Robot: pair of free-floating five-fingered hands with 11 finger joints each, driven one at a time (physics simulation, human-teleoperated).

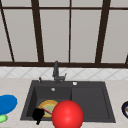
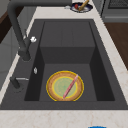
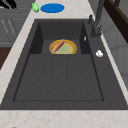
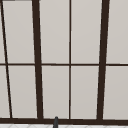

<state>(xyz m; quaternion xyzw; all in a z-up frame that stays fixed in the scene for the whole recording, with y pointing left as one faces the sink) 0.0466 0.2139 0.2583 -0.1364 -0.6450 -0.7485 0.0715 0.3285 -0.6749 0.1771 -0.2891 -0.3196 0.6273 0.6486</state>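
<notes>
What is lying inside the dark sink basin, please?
In the dark sink basin lies a round yellow plate with a green centre, and a thin pink stick rests across it. In the front view, a big red ball covers the plate's right part.

1 plate (image 2: 53,86), 1 straw (image 2: 70,86), 1 ball (image 1: 67,114).

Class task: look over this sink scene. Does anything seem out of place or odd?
Mostly tidy. One oddity: a large red ball sits in front of the sink in the front view, beside the left hand. A pink stick lies across the yellow plate in the basin.
</notes>
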